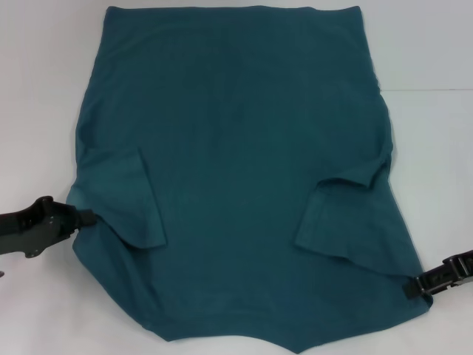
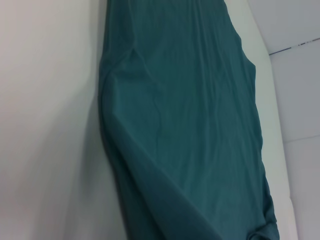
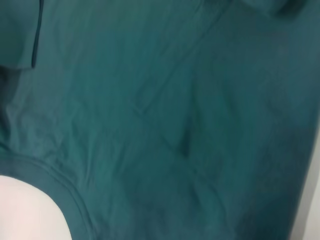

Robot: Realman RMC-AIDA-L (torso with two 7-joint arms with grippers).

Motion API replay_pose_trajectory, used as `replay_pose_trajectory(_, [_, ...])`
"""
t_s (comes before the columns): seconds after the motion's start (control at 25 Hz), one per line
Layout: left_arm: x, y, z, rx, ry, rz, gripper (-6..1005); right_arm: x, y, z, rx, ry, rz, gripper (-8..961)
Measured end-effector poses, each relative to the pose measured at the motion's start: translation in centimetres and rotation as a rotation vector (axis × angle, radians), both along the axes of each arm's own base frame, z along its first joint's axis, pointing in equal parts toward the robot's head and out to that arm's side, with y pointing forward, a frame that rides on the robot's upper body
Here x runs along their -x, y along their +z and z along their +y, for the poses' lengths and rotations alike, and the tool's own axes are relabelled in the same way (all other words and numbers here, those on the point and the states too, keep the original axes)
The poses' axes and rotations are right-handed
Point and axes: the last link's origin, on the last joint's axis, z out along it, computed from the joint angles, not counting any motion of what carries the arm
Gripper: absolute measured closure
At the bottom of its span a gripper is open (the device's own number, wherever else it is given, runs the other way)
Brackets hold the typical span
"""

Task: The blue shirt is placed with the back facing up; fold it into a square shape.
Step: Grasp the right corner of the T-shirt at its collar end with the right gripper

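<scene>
Blue shirt [image 1: 236,163]: spread flat on white desk [image 1: 44,89], plain side up, hem toward far edge, collar end toward robot at lower frame edge. Fabric: matte teal-blue knit, soft, w/ shallow creases across body. Both short sleeves folded inward onto body: left sleeve [image 1: 129,196] and right sleeve [image 1: 336,222] lie as angled flaps, stitched hems visible. Outline approx. trapezoid, wider toward near end; side edges slightly wavy.

Left gripper [image 1: 87,217]: black, low just above desk, at shirt's left edge just beside left sleeve flap. Tip meets cloth edge; jaws closed on fabric.

Right gripper [image 1: 414,287]: black, low at desk level, at shirt's near right corner, tip touching cloth edge. Jaws' state: cannot tell.

Left wrist view: shirt [image 2: 190,125] seen lengthwise, folded side edge raised into soft ridge against white desk [image 2: 45,125]; seam line in desk surface beyond.

Right wrist view: frame nearly filled w/ shirt fabric [image 3: 175,110]; diagonal creases, ribbed curved band [image 3: 70,195] bordering a pale desk patch [image 3: 25,210], sleeve hem at one corner.

No containers in view.
</scene>
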Motion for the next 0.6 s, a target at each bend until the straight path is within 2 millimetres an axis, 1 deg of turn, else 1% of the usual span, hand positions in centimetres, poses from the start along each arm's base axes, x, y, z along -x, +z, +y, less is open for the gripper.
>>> replay_pose_trajectory(0.6, [0.06, 0.07, 0.13, -0.005, 0.003, 0.005, 976, 0.64, -0.89, 0.22, 0.02, 0.02, -0.004, 281])
